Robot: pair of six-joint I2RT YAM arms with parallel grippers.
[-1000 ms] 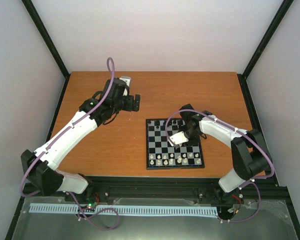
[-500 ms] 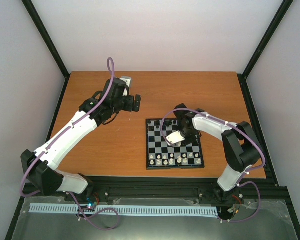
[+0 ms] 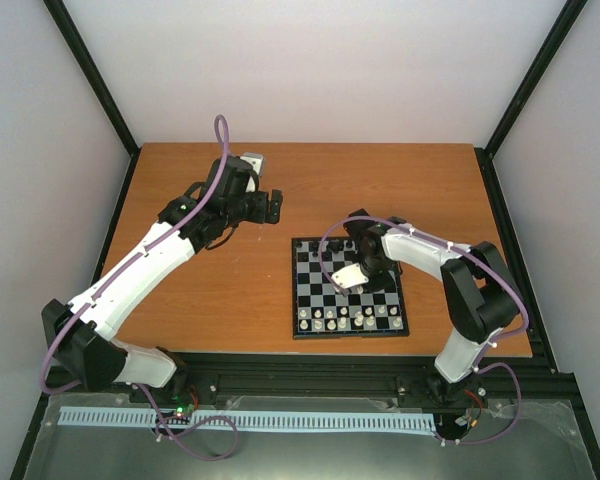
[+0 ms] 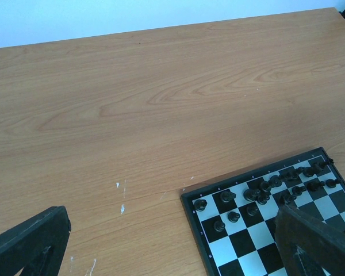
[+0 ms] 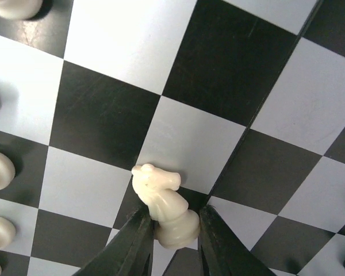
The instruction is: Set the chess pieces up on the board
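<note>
Gripping the cream knight [image 5: 161,198] is the right end effector [image 5: 175,223].

The worktop [image 4: 161,86] shows matt wood grain with small white scuffs. The board [image 5: 230,63] is smooth and finely scratched. The cream knight [image 5: 164,201] looks like glossy plastic; the right end effector [image 5: 173,225] has matt black fingers [image 5: 132,244].

No words, numbers or brand names can be read in any of the pictures. In the left wrist view, at the lower right of the frame, the board [image 4: 247,179] has tiny pale marks along its thin black edge. They are too small to read.
</note>
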